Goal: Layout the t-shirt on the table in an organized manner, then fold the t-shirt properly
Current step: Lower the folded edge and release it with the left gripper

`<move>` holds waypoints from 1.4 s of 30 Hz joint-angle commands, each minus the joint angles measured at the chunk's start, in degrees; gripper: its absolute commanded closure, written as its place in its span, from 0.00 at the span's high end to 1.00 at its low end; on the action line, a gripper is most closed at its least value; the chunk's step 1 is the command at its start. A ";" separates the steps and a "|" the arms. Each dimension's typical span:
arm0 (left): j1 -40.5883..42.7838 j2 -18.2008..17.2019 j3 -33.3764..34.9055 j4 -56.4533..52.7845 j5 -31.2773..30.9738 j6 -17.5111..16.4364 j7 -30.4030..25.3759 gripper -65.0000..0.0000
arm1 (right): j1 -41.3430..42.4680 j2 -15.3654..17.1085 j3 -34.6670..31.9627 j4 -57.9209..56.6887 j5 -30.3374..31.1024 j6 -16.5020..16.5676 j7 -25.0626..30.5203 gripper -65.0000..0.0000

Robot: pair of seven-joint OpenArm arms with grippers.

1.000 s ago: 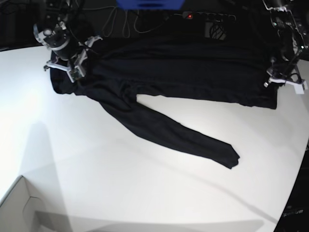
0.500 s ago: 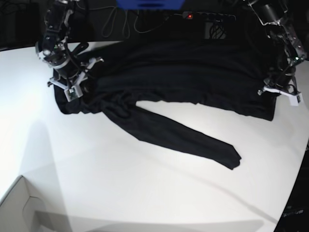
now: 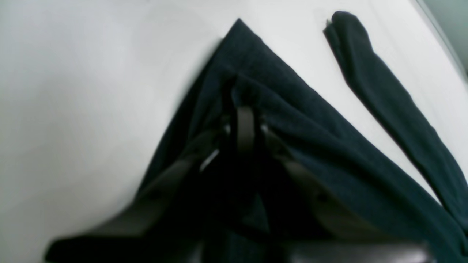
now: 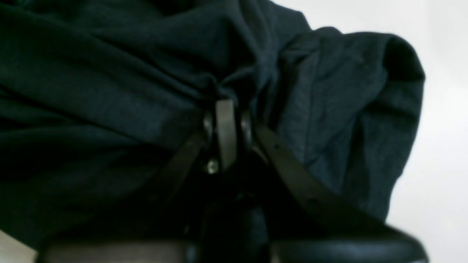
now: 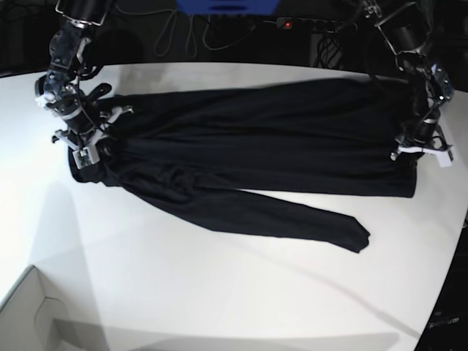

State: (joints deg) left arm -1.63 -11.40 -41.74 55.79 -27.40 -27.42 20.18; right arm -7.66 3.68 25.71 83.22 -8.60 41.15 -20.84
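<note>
The black t-shirt (image 5: 263, 139) lies stretched sideways across the far half of the white table (image 5: 219, 278). A long sleeve-like strip (image 5: 292, 216) trails toward the front right. My right gripper (image 5: 88, 146) sits at the shirt's left end in the base view. It is shut on bunched fabric (image 4: 109, 91), with its tips (image 4: 225, 109) pinching a fold. At the shirt's right end my left gripper (image 5: 420, 150) is shut on a corner of the cloth (image 3: 329, 146), its tips (image 3: 245, 109) buried in the fold. The trailing strip (image 3: 395, 109) lies beside that corner.
A white box (image 5: 29, 314) stands at the table's near left corner. Behind the far edge are cables, a power strip with a red light (image 5: 285, 24) and a blue object (image 5: 227, 6). The table's curved edge runs down the right side (image 5: 453, 248).
Both grippers have drawn the shirt toward the near side and pulled it wider and flatter. The right gripper has shifted left in the base view. Both grips have held.
</note>
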 commanded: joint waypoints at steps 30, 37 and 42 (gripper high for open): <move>3.34 0.01 -4.55 8.17 -0.16 3.29 18.01 0.10 | -0.38 0.49 0.44 0.16 -4.28 -1.15 -4.87 0.00; -0.61 -0.69 -4.46 5.70 -0.16 3.29 18.45 0.12 | -0.03 0.49 0.70 0.08 -4.28 -1.15 -4.87 0.00; -1.05 -1.74 -4.46 6.58 -0.60 3.38 19.77 0.12 | -0.30 0.58 0.79 0.60 -4.28 -1.15 -5.14 0.00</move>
State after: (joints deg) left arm -2.74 -12.23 -46.09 61.98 -29.69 -25.47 38.17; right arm -7.51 3.77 26.11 83.79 -9.63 40.88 -21.43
